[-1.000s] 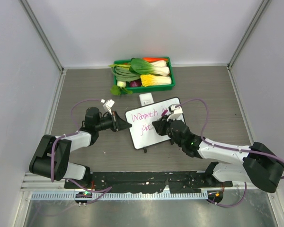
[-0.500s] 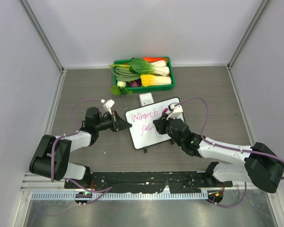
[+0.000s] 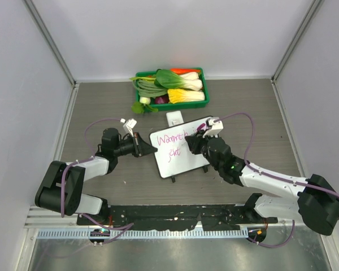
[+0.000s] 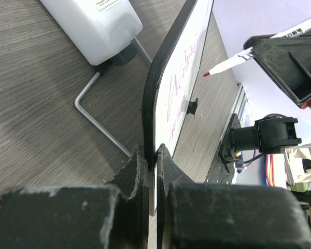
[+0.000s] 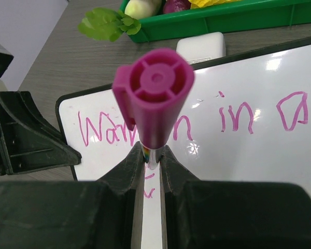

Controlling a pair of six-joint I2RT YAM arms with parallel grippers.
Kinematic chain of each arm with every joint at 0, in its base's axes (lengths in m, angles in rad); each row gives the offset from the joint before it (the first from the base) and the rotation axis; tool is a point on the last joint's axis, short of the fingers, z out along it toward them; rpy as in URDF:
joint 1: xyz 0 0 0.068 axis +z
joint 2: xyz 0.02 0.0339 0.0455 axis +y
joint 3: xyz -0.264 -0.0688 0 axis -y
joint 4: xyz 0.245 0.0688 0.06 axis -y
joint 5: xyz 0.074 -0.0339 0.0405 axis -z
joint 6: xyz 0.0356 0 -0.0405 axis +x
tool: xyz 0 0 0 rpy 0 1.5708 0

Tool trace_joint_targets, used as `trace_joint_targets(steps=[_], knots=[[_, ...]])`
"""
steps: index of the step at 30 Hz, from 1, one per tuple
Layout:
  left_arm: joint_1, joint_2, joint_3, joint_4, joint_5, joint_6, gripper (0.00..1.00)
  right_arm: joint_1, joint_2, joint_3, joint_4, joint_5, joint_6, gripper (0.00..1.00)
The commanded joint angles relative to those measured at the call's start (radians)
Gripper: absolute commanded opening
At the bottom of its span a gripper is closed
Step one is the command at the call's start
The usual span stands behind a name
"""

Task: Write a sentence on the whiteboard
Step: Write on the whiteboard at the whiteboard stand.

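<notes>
The whiteboard lies mid-tabletop, just in front of a small white box and a green tray of vegetables. The sentence is only partly done: the top line reads something like "Warmth in a", and a second line is barely begun below it, so I judge most of the writing remains. The left tool is clamped on the board's left edge, steadying it. The right tool grips a magenta marker, whose tip sits off the surface in the left wrist view. Compared with a second ago, the right arm has shifted from the second line up toward the far end of the board.
</notes>
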Motion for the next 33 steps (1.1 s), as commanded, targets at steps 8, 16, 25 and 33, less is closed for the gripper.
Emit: trace_joint_targets(steps=[8,16,25,33], knots=[[0.005,0.012,-0.004,-0.038,-0.101,0.083,0.0,-0.024,0.094,0.063,0.061,0.008,0.007,0.01],[0.003,0.013,-0.004,-0.036,-0.099,0.081,0.0,-0.024,0.086,0.019,0.044,0.003,0.014,0.01],[0.003,0.012,-0.006,-0.036,-0.099,0.081,0.0,-0.024,0.091,-0.02,0.032,-0.018,0.024,0.01],[0.003,0.012,-0.007,-0.036,-0.099,0.081,0.0,-0.024,0.077,-0.044,0.006,-0.035,0.011,0.01]])
